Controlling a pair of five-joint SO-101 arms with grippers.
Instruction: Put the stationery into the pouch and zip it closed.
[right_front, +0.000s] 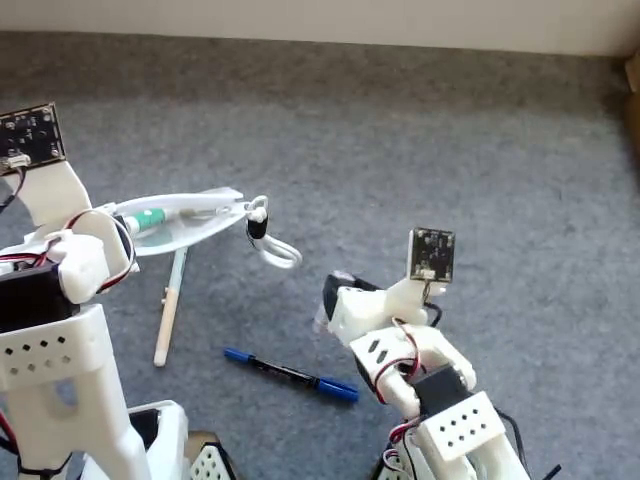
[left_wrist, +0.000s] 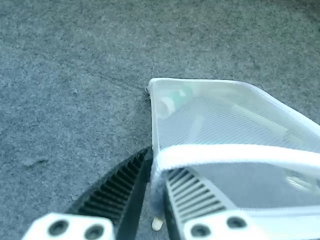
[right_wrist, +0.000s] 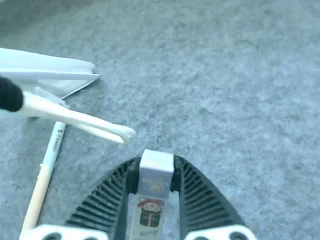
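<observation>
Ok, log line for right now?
left fingers: shut on pouch | right fingers: shut on eraser | pouch: open, green item inside | carpet: blue pen, beige pen

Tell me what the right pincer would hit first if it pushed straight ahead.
Likely the grey carpet; the right pincer, shut on an eraser, aims just past the pouch's strap loop, though depth is unclear.

Right gripper (right_wrist: 156, 166) clamps a white eraser (right_wrist: 156, 179), pouch (right_wrist: 47, 72) corner nearby.
</observation>
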